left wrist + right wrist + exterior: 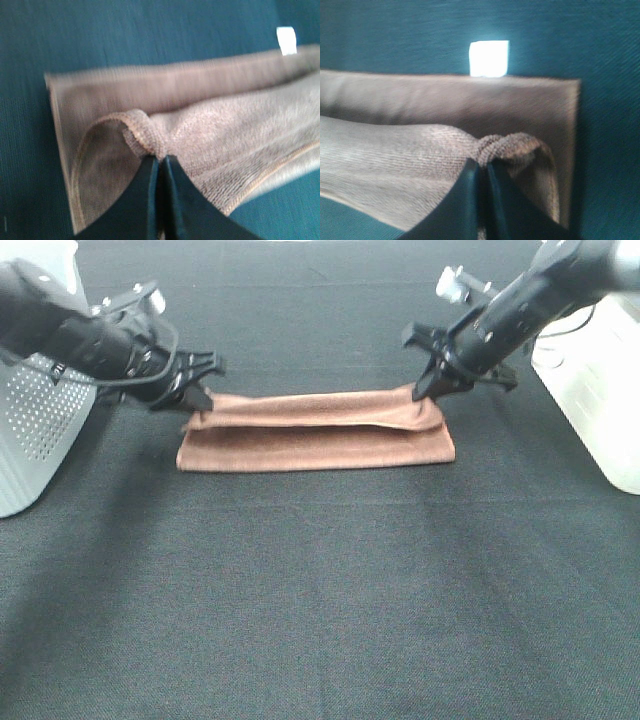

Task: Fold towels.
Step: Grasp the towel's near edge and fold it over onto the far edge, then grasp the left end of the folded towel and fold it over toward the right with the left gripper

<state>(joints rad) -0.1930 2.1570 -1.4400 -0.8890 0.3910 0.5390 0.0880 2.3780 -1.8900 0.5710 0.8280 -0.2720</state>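
A reddish-brown, hemmed microfibre towel [315,448] lies as a long folded band mid-way across the black fabric-covered table [320,600], its upper layer lifted at both ends. The left tool [197,402] and right tool [432,390] are each clenched on a bunched corner of that layer. The cloth looks soft, light and limp, sagging between the grips; the stitched corners offer the surest hold. A small white tag [489,58], blurred, seems fixed to the lower layer's edge.
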